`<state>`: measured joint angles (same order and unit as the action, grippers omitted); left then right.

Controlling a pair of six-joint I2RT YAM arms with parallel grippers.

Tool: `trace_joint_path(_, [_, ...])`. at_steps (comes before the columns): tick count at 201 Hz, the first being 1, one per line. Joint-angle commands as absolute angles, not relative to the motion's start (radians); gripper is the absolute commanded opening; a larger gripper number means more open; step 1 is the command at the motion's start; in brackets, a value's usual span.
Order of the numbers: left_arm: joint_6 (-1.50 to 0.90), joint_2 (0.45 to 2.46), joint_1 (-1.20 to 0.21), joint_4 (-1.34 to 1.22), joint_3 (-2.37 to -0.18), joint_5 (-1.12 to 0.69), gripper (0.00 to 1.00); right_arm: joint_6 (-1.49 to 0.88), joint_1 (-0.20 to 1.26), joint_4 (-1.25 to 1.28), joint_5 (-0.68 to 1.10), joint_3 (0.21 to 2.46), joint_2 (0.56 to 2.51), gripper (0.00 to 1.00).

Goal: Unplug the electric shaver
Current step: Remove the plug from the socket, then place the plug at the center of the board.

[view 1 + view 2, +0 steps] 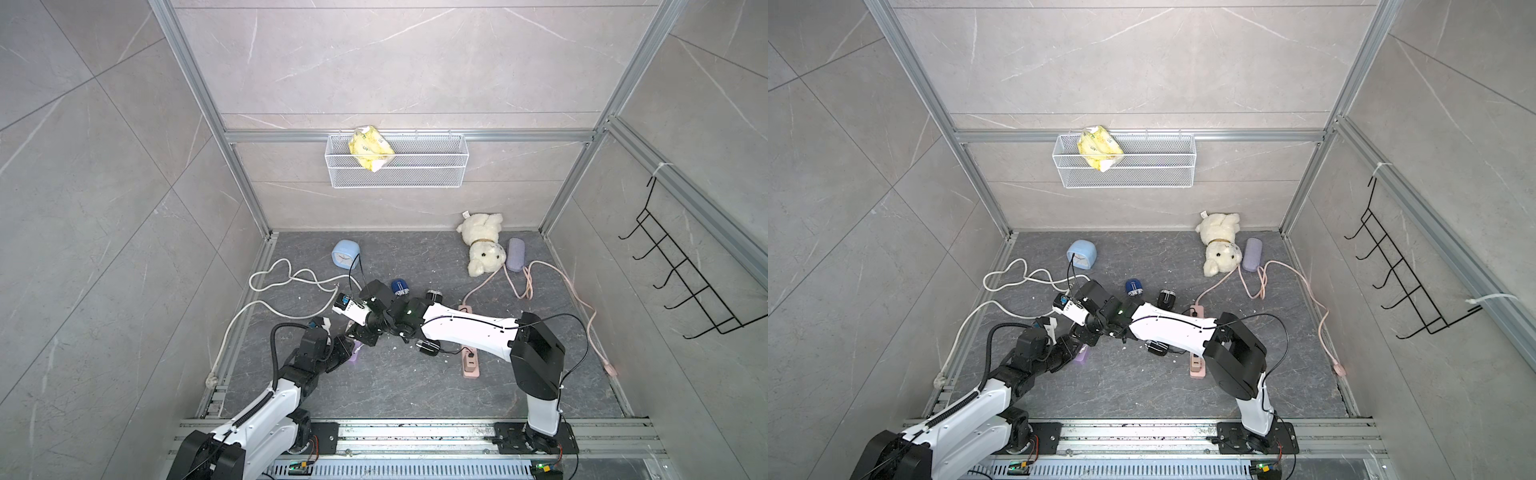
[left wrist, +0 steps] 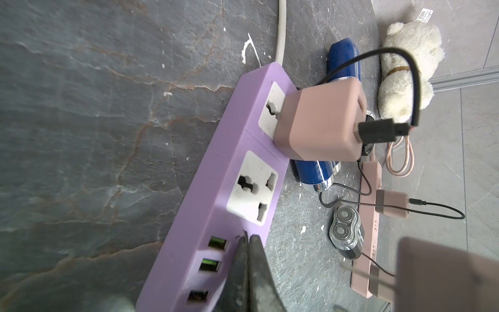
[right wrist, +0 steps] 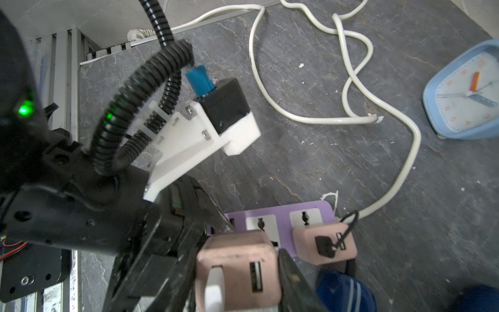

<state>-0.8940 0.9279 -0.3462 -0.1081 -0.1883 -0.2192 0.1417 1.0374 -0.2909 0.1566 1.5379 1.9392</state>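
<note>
Electric shaver in blue (image 1: 399, 286) lies flat just beside the purple power strip (image 2: 216, 183), along the strip's long edge at the socket end. We see three more on that same side of the strip. A black shaver (image 1: 434, 296) lies a little farther out. A two-headed shaver (image 2: 344, 229) lies between the purple strip and a pink power strip (image 1: 470, 368), its thin black lead running toward the pink one.

Our left gripper (image 2: 248, 243) has its claw pinched fully together, with the tips down on the purple strip's face, right beside its USB ports. Our right gripper (image 3: 239, 270) is narrowed onto a pink adapter (image 3: 232, 245), one finger on each side of the cube. It holds the adapter clear of the purple strip, prongs showing in the left wrist view, and the strip's middle socket sits uncovered.

A second pink adapter (image 2: 318, 127) is seated in the purple strip's end socket. A black cable (image 2: 413, 70) plugged into it arches over and drops behind it toward the blue shaver — where it ends is hidden. Whether any lead runs from the held adapter we cannot tell.

A white cord (image 1: 270, 282) leaves the purple strip's far end and loops across the floor. A blue alarm clock (image 1: 345, 257) stands beyond those loops, well apart from the strip — and a plush bear (image 1: 482, 245) lies farther off, past the shavers.
</note>
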Motion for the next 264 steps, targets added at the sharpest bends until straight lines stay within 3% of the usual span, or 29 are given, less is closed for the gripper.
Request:
trace_joint_path(1, [-0.899,0.925,-0.342,0.078,-0.153,-0.206,0.00,0.110,1.019,-0.363,0.082,1.582,1.866,0.29])
trace_joint_path(75, [-0.880,0.808,-0.342,0.177,-0.173,-0.193,0.00,-0.033,0.792,-0.358,0.099,1.529,1.794,0.29])
trace_joint_path(170, [-0.828,0.729,-0.343,0.247,-0.211,-0.218,0.00,-0.198,0.585,-0.270,0.129,1.587,1.990,0.29])
trace_joint_path(264, [-0.837,0.690,-0.343,0.265,-0.208,-0.215,0.00,-0.262,0.468,-0.270,0.202,1.605,2.117,0.29])
